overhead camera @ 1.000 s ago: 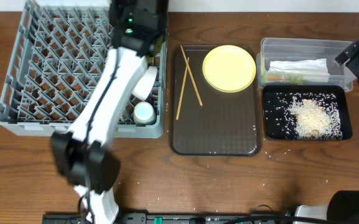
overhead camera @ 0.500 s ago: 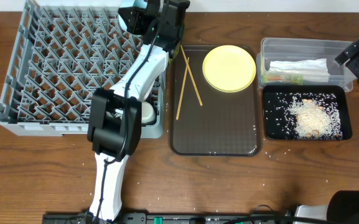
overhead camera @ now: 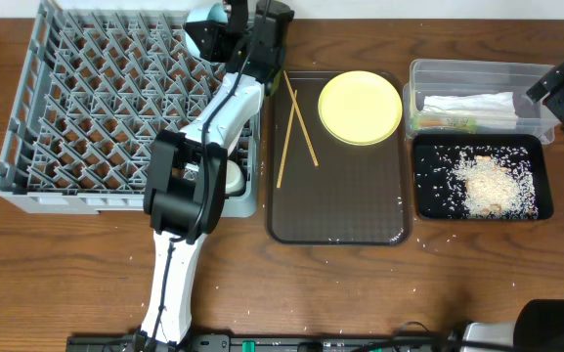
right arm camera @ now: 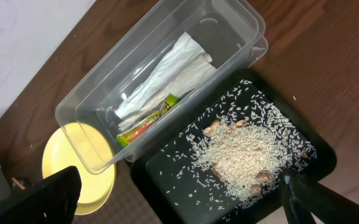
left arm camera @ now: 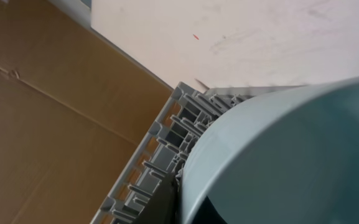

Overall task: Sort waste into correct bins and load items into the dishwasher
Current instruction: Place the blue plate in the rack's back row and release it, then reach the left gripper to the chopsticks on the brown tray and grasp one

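My left gripper (overhead camera: 231, 29) is shut on the white bowl with light-blue outside (overhead camera: 206, 32), held on edge above the back right corner of the grey dish rack (overhead camera: 27, 117). In the left wrist view the bowl (left arm camera: 291, 155) fills the lower right, with the rack's rim (left arm camera: 160, 155) beside it. A small white cup (overhead camera: 230, 177) stands in the rack. The yellow plate (overhead camera: 360, 108) and two chopsticks (overhead camera: 297, 122) lie on the brown tray (overhead camera: 340, 210). My right gripper (right arm camera: 179, 208) is open and empty above the black tray (right arm camera: 179, 168) of rice (right arm camera: 241, 155).
The clear tub (overhead camera: 545, 78) at the back right holds the white napkin (overhead camera: 469, 102) and the snack wrapper (overhead camera: 445, 124); both also show in the right wrist view, napkin (right arm camera: 167, 68) and wrapper (right arm camera: 147, 121). Stray rice grains lie on the table's front. My left arm crosses the rack's right side.
My left arm has come down and turned over the rack's back right corner, and the blue bowl now shows in its grip. The right arm has not moved.
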{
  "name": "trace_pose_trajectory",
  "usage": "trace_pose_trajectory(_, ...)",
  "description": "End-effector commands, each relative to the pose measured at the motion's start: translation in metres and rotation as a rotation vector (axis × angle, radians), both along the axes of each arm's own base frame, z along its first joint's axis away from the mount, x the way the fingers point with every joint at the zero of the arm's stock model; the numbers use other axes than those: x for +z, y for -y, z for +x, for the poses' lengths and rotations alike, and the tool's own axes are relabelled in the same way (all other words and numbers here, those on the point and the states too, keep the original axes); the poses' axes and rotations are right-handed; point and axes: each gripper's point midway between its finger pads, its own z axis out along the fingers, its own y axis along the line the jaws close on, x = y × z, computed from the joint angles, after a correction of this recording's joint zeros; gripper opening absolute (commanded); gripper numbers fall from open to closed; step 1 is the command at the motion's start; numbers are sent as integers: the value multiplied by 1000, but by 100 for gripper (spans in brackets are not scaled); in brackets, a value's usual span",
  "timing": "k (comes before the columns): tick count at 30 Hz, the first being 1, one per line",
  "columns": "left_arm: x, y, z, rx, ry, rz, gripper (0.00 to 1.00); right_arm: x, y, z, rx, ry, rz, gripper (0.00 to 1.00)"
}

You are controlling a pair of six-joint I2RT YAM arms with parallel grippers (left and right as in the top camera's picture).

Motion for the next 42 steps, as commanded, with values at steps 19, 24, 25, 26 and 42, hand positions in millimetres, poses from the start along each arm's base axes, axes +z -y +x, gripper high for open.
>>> trace_pose_trajectory(19, -42, 7, -10, -36, -213, 64, 11, -1, 0, 0, -12, 0, 9, 99)
trace_pose_trajectory(24, -42, 23, -15, -51, -234, 88, 17, -1, 0, 0, -12, -1, 9, 99)
trace_pose_trajectory(25, -41, 29, -17, -56, -232, 95, 17, -1, 0, 0, -12, -1, 9, 99)
trace_pose_trajectory(26, -41, 39, -19, -72, -238, 102, 21, -1, 0, 0, -12, -1, 9, 99)
trace_pose_trajectory(42, -42, 70, -22, -143, -243, 96, 52, -1, 0, 0, -12, -1, 9, 99)
